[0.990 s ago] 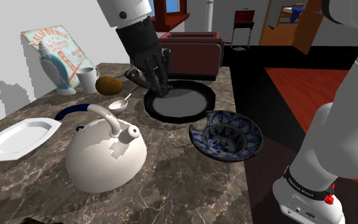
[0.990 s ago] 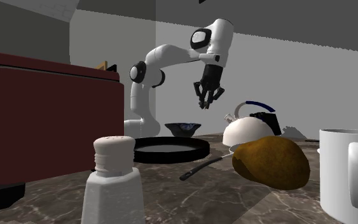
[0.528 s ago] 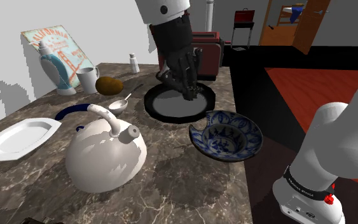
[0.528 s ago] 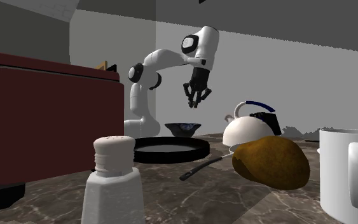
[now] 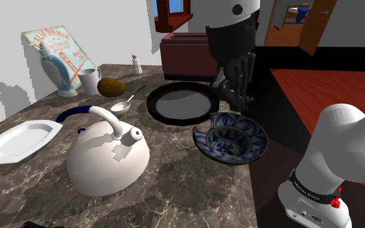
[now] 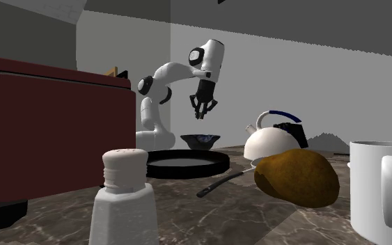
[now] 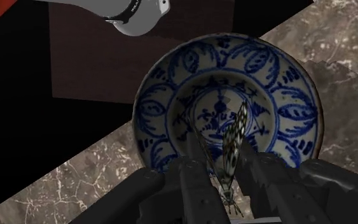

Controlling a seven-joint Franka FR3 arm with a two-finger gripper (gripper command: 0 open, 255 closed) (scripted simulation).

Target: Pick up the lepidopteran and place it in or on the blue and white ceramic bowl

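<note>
Marbled counter (image 5: 187, 188): one bowl (image 7: 171, 83), one butterfly (image 7: 233, 139).

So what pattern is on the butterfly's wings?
White with a black netted pattern on the butterfly, clearest in wrist view.

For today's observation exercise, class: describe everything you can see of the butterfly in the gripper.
The butterfly has white wings netted in black, spread apart in a V and seen nearly edge-on. Its dark body sits low between the black fingers of the gripper, which clasp it. It hangs over the blue and white bowl.
</note>
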